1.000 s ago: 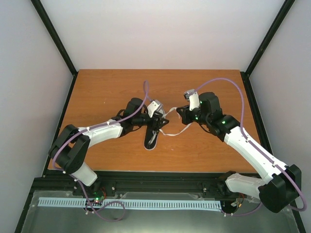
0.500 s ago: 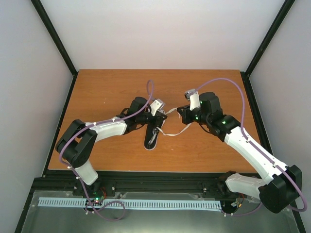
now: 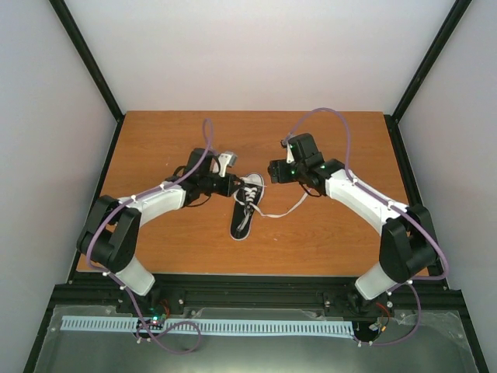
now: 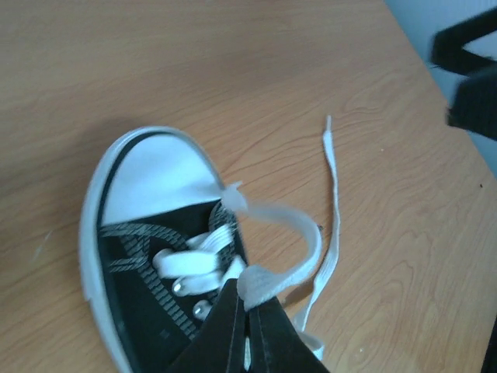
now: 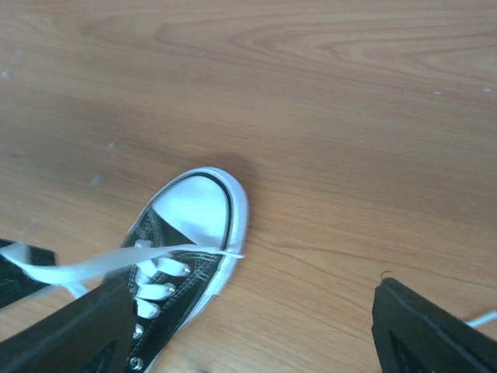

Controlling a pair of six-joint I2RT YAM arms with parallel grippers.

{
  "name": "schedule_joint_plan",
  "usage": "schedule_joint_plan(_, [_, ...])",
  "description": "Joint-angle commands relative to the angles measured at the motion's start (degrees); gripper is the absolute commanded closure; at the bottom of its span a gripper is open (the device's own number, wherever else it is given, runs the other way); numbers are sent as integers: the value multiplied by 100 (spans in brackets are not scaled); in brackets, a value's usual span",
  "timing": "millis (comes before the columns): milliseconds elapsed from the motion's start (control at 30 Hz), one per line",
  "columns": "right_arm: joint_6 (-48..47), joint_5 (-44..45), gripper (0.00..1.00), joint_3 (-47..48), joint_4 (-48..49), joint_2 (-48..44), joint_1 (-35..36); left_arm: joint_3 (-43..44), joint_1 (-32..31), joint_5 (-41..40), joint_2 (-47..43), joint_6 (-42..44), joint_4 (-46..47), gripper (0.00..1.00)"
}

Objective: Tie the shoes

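- Left wrist view: left end effector (image 4: 248, 299) pinched closed on a white lace (image 4: 283, 221) loop over the sneaker (image 4: 147, 256).
- Right end effector (image 5: 250, 291) gapes open near the toe cap (image 5: 198, 206).
- Sneaker lies mid bench (image 3: 155, 140), toe toward the far edge.

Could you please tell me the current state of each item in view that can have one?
Sneaker, upright on its sole, untied.
Laces, loose; one strand pinched, another trailing on the table.
Left gripper, shut on a lace strand.
Right gripper, open, holding nothing.
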Motion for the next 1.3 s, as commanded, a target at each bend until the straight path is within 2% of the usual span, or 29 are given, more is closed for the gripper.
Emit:
schedule_joint_plan(0, [282,820,12,166,-576,-231,-35,-68,238,520,66,-541,-526,99])
schedule_joint_plan(67, [566,911,7,-220,-660,-478,-115,-122,296,593,67,-602,-495,99])
schedule_joint_plan(200, [1068,836,7,-1164,-603,-786,-173,-187,355,424,-55,-503,-524,99])
schedule_joint_plan(367, [1563,911,9,-1762,-480,-622,-165,-827,375,468,-619,-563,323,99])
schedule_joint_plan(467, [1711,983,10,-1757,-470,-300,-157,-1155,375,420,-879,-559,692,99])
schedule_joint_plan(800, [1738,1361,11,-1247,-520,839,-40,-1206,375,304,-823,-474,591,99])
schedule_joint_plan(900, [1705,1336,14,-1102,-535,1126,51,-1187,375,375,-758,-438,598,99])
schedule_joint_plan(967, [1641,1262,20,-1018,-510,1267,103,-1180,367,441,-732,-399,619,99])
schedule_joint_plan(1000, [1597,1170,27,-984,-519,1333,119,-1180,371,472,-734,-390,612,99])
schedule_joint_plan(1100, [1506,1074,53,-984,-529,1391,133,-1119,370,291,-730,-362,416,99])
schedule_joint_plan(1233, [1472,1151,95,-1231,-461,1012,133,-943,368,-324,-702,-433,-120,99])
schedule_joint_plan(1267, [1456,1165,97,-1314,-433,855,133,-914,367,-334,-680,-470,-177,99])
